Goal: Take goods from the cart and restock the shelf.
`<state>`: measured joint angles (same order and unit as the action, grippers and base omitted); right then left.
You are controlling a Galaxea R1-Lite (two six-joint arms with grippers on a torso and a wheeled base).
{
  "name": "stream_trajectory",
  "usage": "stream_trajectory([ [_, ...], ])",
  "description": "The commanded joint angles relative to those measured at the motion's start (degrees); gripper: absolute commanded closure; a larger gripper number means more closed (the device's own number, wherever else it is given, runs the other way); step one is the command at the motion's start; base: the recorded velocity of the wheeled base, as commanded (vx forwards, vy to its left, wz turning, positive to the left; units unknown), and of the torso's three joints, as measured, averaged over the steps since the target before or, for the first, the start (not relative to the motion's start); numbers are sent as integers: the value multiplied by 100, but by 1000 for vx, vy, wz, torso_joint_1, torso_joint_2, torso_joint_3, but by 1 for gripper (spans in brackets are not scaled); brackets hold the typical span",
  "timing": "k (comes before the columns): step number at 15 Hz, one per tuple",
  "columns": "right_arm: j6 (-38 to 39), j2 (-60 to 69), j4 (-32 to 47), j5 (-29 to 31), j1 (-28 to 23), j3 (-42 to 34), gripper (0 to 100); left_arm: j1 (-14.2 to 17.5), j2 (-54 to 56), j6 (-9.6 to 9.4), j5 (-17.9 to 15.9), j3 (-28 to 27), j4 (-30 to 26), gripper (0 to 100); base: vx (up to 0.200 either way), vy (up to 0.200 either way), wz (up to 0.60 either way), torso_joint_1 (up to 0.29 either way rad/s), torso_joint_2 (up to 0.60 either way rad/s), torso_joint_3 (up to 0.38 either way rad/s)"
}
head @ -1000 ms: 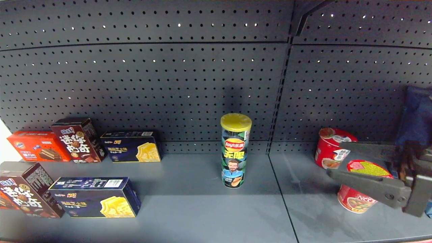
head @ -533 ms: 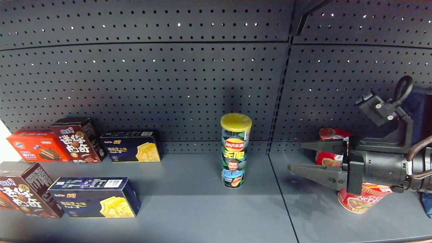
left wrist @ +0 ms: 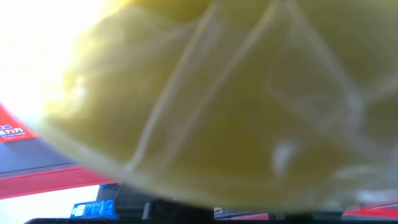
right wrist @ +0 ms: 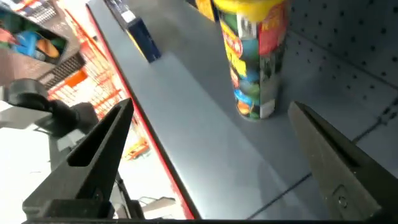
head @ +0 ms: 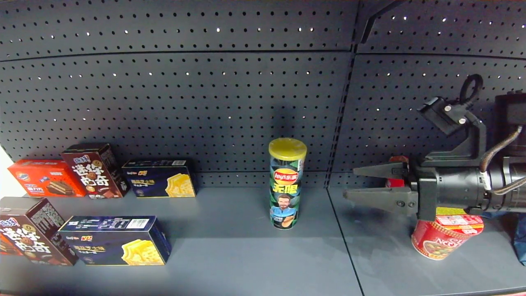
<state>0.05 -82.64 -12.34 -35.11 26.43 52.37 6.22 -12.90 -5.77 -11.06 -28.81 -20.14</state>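
A chips can [head: 287,183] with a yellow lid stands upright at the middle of the grey shelf [head: 246,255], clear of the pegboard back. My right gripper [head: 350,183] hovers level over the right bay, a short way right of the can, open with nothing between its fingers. The right wrist view has the can [right wrist: 255,56] ahead of the open gripper [right wrist: 211,109], beyond its fingertips [right wrist: 124,112]. A yellow translucent package [left wrist: 211,93] sits very close to the left wrist camera and hides the fingers there.
Several snack boxes lie at the shelf's left: an orange one [head: 45,177], brown ones [head: 95,169], dark blue ones [head: 117,240]. A red noodle cup [head: 446,236] stands under my right arm, another [head: 395,159] behind the fingers. A blue bag [head: 521,242] is at the right edge.
My right gripper has moved left and slightly up across the right bay, toward the chips can, staying open. The goods on the shelf have not moved.
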Motion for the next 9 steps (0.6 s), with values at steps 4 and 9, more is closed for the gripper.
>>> stream_trajectory([
  [4, -383, -613, -181, -664, -340, 326, 0, 2, -20, 5, -2, 15, -8, 100, 0, 0, 0, 0, 0, 0],
  [9, -980, -1378, -656, -796, -384, 379, 0, 2, -11, -3, -2, 15, -16, 100, 0, 0, 0, 0, 0, 0],
])
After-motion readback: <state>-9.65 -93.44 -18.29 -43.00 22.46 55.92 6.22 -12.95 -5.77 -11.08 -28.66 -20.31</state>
